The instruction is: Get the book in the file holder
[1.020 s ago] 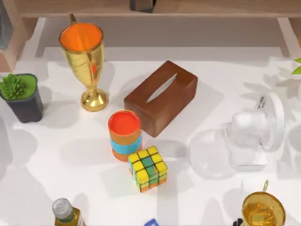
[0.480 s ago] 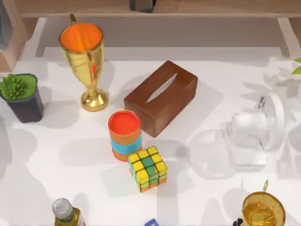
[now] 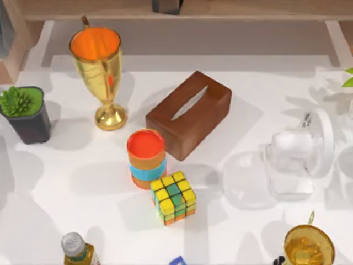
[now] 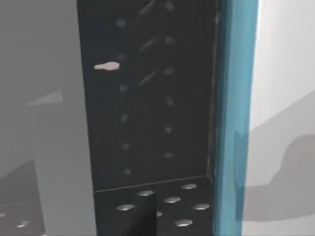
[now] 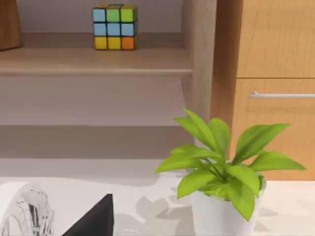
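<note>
For this step, I judged that the left tool should keep the book upright and parallel to the wall of the file holder. It should lower the book straight and slowly, so that the bottom edge would not catch on the holder's rim, and let go only when the book stood on the holder's floor.

In the left wrist view a dark wedge (image 4: 143,219) came in at the picture's edge, in front of the holder's floor. I took it for a part of the left tool. I could not tell if this tool was released, clenched or grasping something.

Just past it was the file holder (image 4: 147,108), black and full of small holes, seen from very near, with its back wall upright and its floor below. The book (image 4: 237,113) appeared as a tall blue-green strip, upright, along one side edge of the holder. I could not tell if it was already inside or only pressed against that side.

The right arm seemed idle. Its camera faced a leafy plant (image 5: 221,162) before a wooden cabinet (image 5: 275,59), and I could not tell the state of the right tool.
</note>
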